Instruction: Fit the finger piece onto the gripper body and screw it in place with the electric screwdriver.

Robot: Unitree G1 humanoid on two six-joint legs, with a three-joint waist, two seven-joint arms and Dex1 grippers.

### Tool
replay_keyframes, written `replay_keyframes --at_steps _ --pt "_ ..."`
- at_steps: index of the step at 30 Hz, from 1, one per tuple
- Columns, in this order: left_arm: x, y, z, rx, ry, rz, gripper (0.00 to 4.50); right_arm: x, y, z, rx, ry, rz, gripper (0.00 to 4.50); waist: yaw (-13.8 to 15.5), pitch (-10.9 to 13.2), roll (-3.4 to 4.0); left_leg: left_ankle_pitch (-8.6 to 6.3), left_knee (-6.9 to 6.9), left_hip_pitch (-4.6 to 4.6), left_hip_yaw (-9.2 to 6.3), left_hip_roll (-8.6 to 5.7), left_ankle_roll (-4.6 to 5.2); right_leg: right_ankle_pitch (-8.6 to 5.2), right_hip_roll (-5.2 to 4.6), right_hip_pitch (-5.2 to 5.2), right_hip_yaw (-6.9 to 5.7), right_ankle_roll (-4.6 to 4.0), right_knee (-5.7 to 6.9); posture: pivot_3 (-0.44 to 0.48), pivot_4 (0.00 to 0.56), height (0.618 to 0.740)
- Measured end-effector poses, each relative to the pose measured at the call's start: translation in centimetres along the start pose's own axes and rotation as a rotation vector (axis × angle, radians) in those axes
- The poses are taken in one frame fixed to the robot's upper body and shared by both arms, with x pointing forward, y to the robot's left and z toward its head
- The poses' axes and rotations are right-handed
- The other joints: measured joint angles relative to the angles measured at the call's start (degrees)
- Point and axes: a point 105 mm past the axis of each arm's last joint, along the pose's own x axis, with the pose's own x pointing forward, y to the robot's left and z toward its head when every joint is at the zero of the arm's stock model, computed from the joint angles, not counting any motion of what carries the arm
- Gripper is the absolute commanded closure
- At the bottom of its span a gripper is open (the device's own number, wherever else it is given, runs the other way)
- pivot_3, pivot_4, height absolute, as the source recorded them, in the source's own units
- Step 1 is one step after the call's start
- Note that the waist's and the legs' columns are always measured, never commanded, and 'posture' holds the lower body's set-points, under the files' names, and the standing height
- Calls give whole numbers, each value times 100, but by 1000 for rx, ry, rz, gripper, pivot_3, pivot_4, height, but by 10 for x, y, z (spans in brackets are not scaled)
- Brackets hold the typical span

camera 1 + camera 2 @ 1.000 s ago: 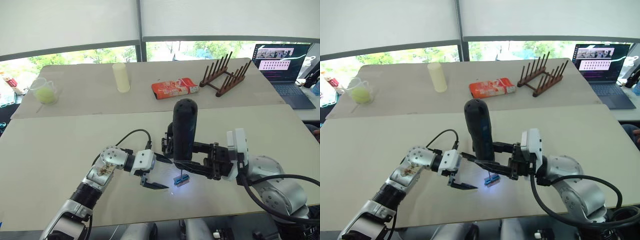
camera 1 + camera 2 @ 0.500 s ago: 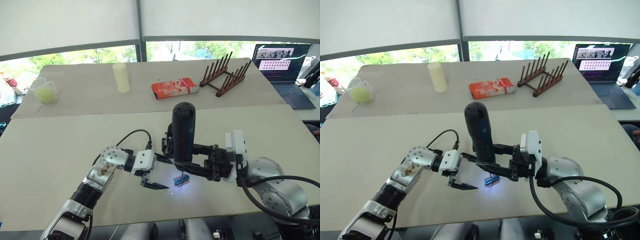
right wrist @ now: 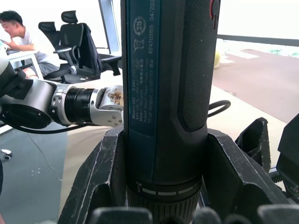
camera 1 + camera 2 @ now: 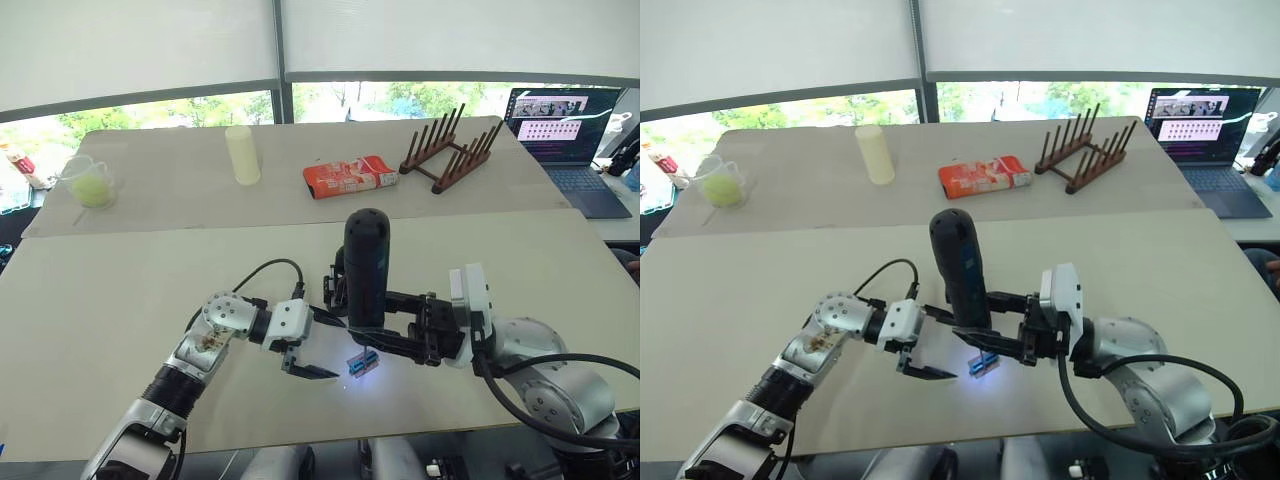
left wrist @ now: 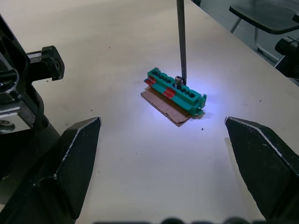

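Since a second ago, the electric screwdriver [image 4: 366,268], clenched upright in the right claw [image 4: 385,322], has sunk slightly, its bit on the green terminal block [image 5: 176,90] on the tabletop [image 4: 120,300]. Left claw [image 5: 163,154] gapes, released; the unheld block could spin or skid.

Along the far table [image 4: 180,200] stand a measuring cup [image 4: 88,182] holding something yellow-green, a pale cylinder [image 4: 241,154], an orange packet [image 4: 350,176] (lying flat), a wooden rack [image 4: 448,150], and an open laptop [image 4: 560,125].
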Motion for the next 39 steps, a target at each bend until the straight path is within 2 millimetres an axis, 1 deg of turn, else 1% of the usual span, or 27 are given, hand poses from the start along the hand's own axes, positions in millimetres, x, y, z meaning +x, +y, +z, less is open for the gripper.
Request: replay_keyframes --at_steps 5,14,16,21,23,39 --pt "1 1 1 2 -3 0 0 -1 -2 -7 12 22 -7 2605 1 0 0 0 0 0 0 0 0 0 0 0 0 0 0 0 150 740" --pt "1 1 1 3 -4 5 0 -4 -2 -6 24 40 -1 2605 2 0 0 0 1 0 0 0 0 0 -1 0 0 0 0 0 150 740" --pt "1 1 1 3 -4 5 0 -5 -2 -3 24 30 -4 2605 1 0 0 0 0 0 0 0 0 0 0 0 0 0 0 0 150 740" --pt "1 0 1 3 -4 -3 0 -2 -7 17 -8 -30 -21 2605 0 0 0 0 0 0 0 1 0 0 0 0 0 0 0 0 150 740" --pt "2 0 1 2 -4 -9 0 -1 -7 21 -22 -38 -26 2605 4 0 0 0 0 0 -1 1 0 0 -1 0 -2 0 0 0 150 740" --pt "3 -3 1 1 -3 -27 0 0 -5 13 -3 -25 -33 2605 4 0 0 0 1 0 0 0 0 0 0 2 -1 0 0 0 150 740"
